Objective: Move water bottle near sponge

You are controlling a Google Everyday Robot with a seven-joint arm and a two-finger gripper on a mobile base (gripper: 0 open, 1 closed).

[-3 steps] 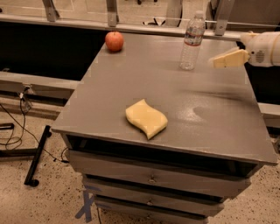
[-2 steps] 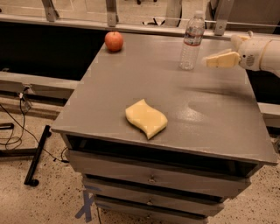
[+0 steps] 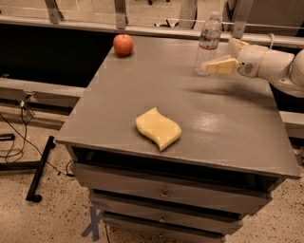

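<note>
The water bottle (image 3: 208, 40) stands upright at the far right of the grey table top (image 3: 156, 85). It is clear, with a white cap and a label band. My gripper (image 3: 219, 55) comes in from the right at the height of the bottle's lower body. It is open, with one pale finger (image 3: 221, 66) reaching across the front of the bottle's base and the other up to the right of the bottle. It holds nothing. The pale-yellow wavy sponge (image 3: 158, 128) lies flat near the table's front edge, well apart from the bottle.
A red-orange apple (image 3: 123, 44) sits at the far left corner of the table. Drawers (image 3: 164, 193) are under the table top. A metal railing (image 3: 121, 14) runs behind the table. Cables and a black stand (image 3: 38, 171) lie on the floor at the left.
My gripper has moved left toward the water bottle, and its near finger now overlaps the bottle's base. The bottle, sponge and apple have not moved.
</note>
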